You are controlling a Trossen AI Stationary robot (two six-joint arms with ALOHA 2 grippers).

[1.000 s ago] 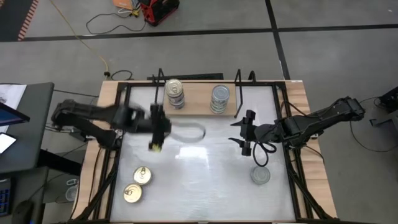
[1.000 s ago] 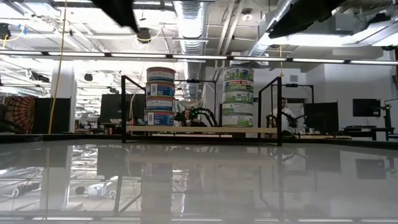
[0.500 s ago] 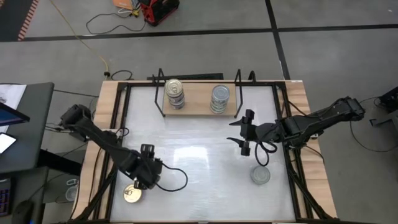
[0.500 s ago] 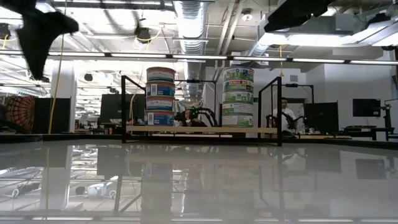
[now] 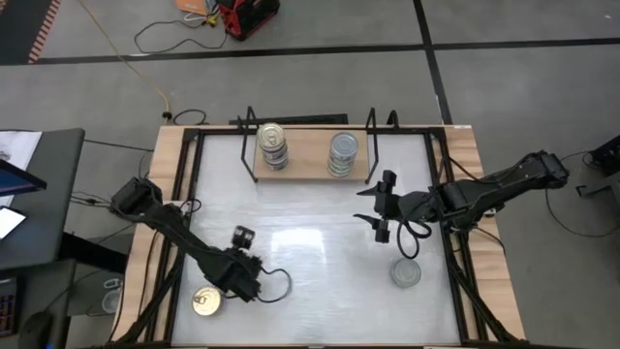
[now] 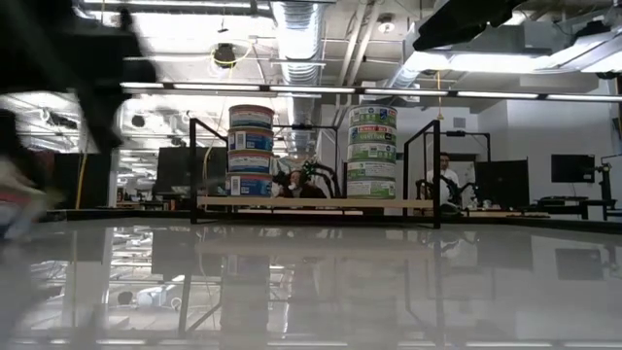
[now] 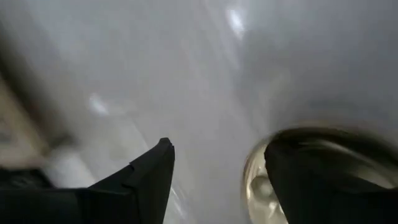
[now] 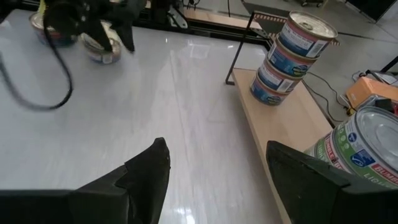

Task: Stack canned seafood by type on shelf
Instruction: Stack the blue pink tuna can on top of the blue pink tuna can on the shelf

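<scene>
Left gripper (image 5: 244, 278) is down over a gold-lid tin (image 7: 261, 186), fingers apart around it, not clamped (a second gold tin (image 5: 205, 302) sits just beside it). Right gripper (image 5: 381, 209) hangs spread wide and empty; a silver tin (image 5: 406, 274) lies nearby, the shelf (image 5: 302, 163) with both stacks just beyond its fingertips.
</scene>
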